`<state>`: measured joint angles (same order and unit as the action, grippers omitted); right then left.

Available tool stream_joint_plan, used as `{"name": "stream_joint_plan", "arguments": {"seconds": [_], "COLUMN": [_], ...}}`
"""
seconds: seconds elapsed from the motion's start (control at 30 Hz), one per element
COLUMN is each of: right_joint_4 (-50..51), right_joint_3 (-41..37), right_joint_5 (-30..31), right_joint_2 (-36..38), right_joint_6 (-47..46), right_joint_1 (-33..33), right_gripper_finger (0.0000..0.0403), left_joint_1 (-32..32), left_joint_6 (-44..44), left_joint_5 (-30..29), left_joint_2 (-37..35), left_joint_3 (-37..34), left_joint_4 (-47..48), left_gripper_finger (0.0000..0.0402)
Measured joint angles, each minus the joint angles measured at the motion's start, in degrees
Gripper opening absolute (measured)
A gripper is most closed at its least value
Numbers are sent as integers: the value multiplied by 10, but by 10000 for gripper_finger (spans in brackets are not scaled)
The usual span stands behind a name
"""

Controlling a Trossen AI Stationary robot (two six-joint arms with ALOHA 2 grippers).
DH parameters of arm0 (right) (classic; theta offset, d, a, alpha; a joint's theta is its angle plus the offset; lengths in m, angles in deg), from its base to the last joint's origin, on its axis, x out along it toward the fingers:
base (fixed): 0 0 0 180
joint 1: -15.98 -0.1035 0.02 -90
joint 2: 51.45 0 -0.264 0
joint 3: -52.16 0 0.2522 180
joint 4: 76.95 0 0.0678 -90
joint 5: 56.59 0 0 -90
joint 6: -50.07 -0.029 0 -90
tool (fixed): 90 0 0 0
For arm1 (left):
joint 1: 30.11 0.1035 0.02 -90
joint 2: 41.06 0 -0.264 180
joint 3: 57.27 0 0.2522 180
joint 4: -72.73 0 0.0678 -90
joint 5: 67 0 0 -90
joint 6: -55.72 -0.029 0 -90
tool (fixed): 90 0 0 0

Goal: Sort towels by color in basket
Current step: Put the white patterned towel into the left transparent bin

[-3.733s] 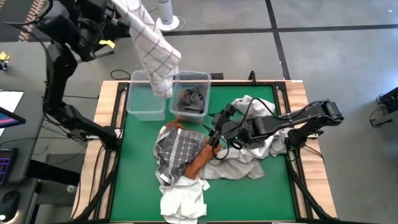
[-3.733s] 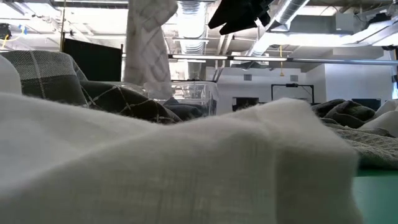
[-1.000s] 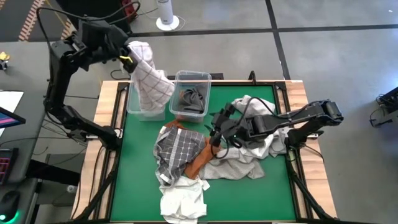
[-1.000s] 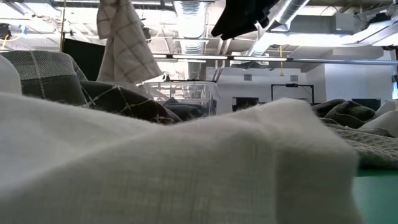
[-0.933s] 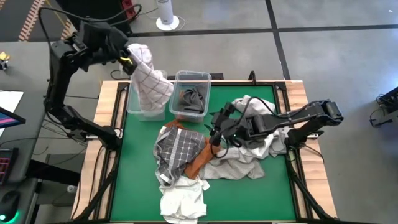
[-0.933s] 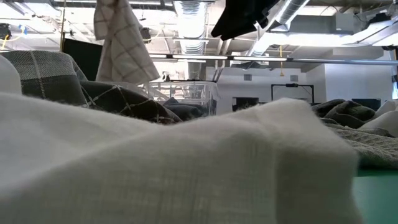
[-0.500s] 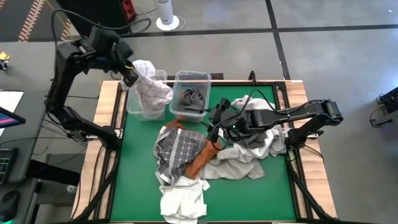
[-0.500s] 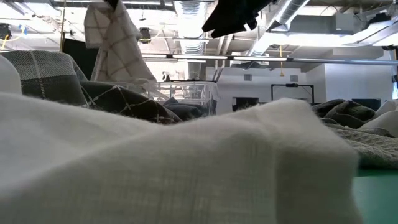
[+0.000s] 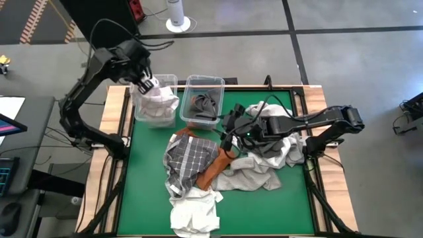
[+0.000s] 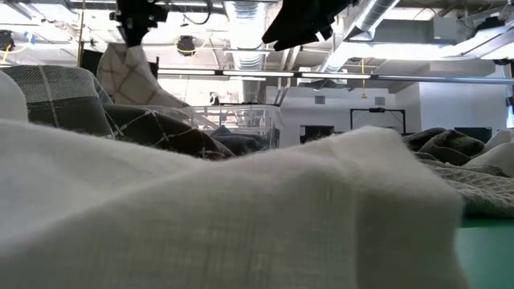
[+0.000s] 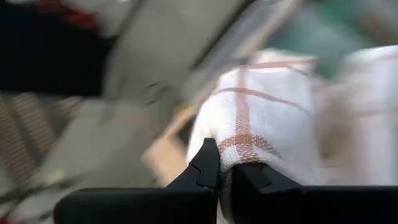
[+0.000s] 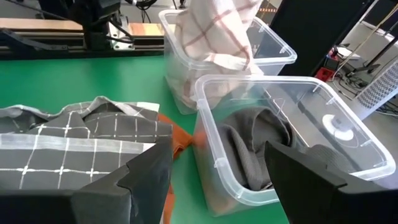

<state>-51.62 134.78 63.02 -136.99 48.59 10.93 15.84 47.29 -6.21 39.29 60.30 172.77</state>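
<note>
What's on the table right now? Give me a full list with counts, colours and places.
Clear bins: two, side by side at the table's far edge.
Red-checked white towel: one, in the left bin, top pinched by the left gripper.
Dark grey towel: one, in the right bin.
Grey grid towel: one, mid-table.
Rust-orange towel: one, under the grid towel.
White towel: one, near edge.
Light grey towels: a heap, count unclear, right of centre.
Left gripper: jaws shut, over the left bin.
Right gripper: jaws open, over the pile, facing the bins.
</note>
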Motion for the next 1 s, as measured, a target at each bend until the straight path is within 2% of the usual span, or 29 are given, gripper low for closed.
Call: {"name": "stream_joint_plan", "arguments": {"seconds": [0.13, 0.23, 0.5, 0.6, 0.63, 0.8, 1.0], "right_joint_4": [-9, -13, -10, -5, -4, 0, -2], "right_joint_3": [0, 0, 0, 0, 0, 0, 0], "right_joint_5": [0, 0, 0, 0, 0, 0, 0], "right_joint_2": [0, 0, 0, 0, 0, 0, 0], "right_joint_6": [-5, -7, -17, -19, -20, -22, -31], "right_joint_1": [-6, -6, -10, -16, -17, -23, -23], "right_gripper_finger": [285, 285, 285, 285, 285, 285, 285], "left_joint_1": [22, 33, 55, 66, 68, 64, 50], "left_joint_6": [0, -9, -34, -78, -98, -125, -112], "left_joint_5": [-73, -81, -90, -165, -183, -193, -127], "left_joint_2": [0, 0, -4, -10, -12, -20, -20], "left_joint_3": [0, 6, 14, 14, 14, 15, 15], "left_joint_4": [-21, -68, -264, -295, -300, -291, -169], "left_gripper_finger": [9, 9, 9, 9, 9, 9, 9]}}
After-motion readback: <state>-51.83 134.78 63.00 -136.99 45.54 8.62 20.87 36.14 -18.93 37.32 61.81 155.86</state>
